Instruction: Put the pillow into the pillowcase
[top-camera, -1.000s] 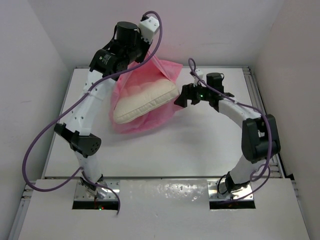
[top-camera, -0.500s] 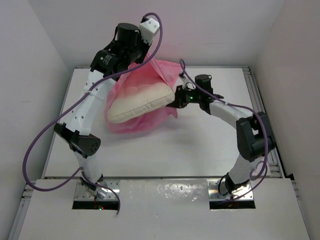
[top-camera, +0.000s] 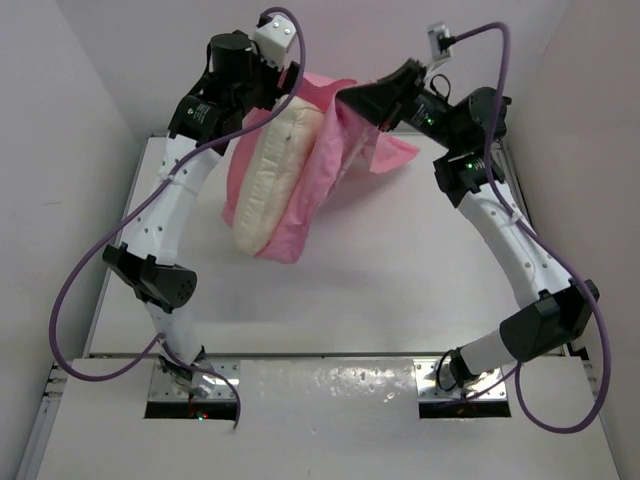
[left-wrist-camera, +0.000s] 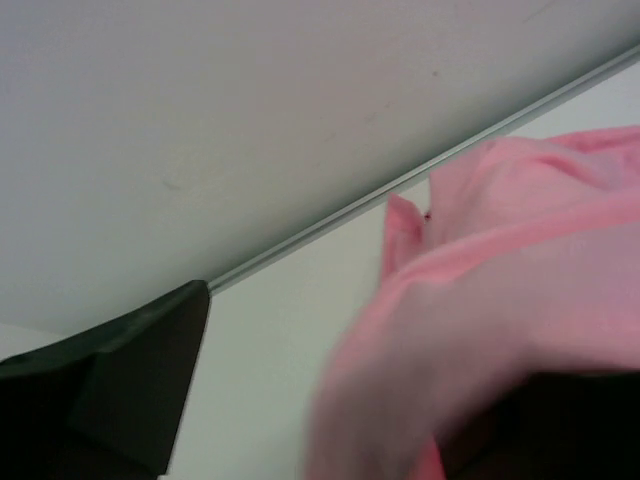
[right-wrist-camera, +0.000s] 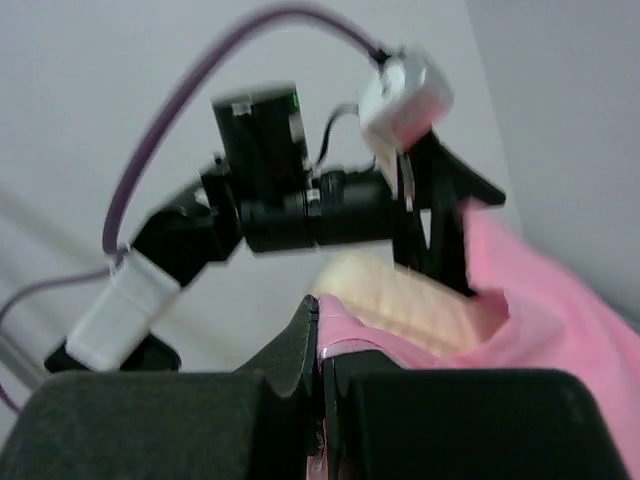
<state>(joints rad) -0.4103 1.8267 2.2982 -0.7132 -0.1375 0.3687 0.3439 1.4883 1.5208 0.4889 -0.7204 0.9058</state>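
left gripper (top-camera: 283, 82): jaws apart, pink cloth over one finger; any grip unclear.
pillow (top-camera: 268, 180): hoisted on end, half-sheathed; soft, light, likely to sag.
pillowcase (top-camera: 300, 215): thin satin, probably slippery; best taken at the mouth hem.
right gripper (top-camera: 348, 97): clamped on pillowcase edge.
table (top-camera: 400, 280): white, flat.
walls (top-camera: 60, 150): pale, close.
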